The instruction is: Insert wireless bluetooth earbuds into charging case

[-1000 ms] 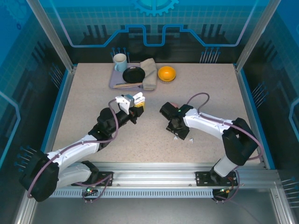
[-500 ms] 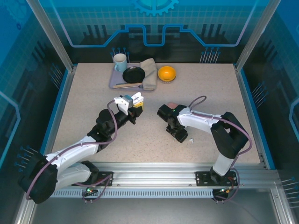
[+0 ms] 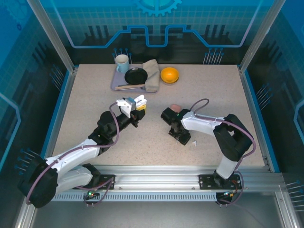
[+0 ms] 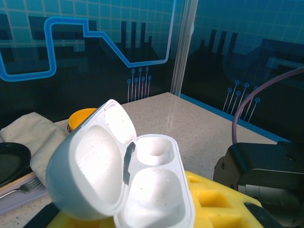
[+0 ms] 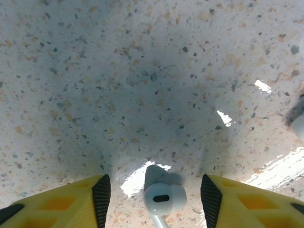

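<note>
Tabletop (image 5: pixel 142 71): two white earbuds (image 5: pixel 161 198), one open case (image 4: pixel 152 190).

Two cases: one white case (image 4: pixel 152 190), one pink case (image 3: pixel 175 107). Two white earbuds in the right wrist view: one earbud (image 5: pixel 160 198) at six o'clock, one earbud (image 5: pixel 299 127) at three. One mug (image 3: pixel 122 62), one black dish (image 3: pixel 136 75), one cloth (image 3: pixel 152 73), one orange bowl (image 3: pixel 169 74).

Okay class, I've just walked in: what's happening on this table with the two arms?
The left gripper holds a white case up off the table, with its lid open and both wells empty. The right gripper is down at the table, jaws open on either side of a white earbud that lies on the surface, not yet gripped. No earbud is in the case yet.
</note>
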### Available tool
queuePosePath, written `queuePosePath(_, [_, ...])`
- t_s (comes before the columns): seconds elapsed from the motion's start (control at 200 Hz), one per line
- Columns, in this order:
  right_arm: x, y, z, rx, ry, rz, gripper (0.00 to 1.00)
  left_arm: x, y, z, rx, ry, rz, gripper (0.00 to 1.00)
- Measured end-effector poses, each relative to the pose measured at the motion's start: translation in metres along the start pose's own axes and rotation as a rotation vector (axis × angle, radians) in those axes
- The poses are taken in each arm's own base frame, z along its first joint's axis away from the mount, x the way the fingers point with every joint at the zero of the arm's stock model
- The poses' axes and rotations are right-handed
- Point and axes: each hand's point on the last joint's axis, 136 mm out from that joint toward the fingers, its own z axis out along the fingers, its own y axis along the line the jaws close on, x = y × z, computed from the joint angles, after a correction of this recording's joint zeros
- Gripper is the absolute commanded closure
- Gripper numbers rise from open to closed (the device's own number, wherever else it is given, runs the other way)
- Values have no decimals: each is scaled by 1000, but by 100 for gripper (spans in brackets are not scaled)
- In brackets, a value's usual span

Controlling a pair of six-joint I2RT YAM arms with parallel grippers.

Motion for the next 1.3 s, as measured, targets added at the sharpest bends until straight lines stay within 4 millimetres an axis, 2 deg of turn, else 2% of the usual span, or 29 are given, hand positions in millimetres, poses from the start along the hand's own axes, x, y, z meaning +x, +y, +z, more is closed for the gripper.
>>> queuePosePath(0.425, [2,3,6,-25,3,-25,49,11,-1,4,10,44,-6,100])
queuePosePath(0.705, [3,1,6,-54,4,-39,50,3,-3,7,14,33,-5,100])
queuePosePath(0.965, [3,0,5,-100,2,-43,50,9,-7,12,28,57,-8,100])
queuePosePath(1.296, [4,-1,5,-120,1,-63,51,8,-10,16,37,59,-7,100])
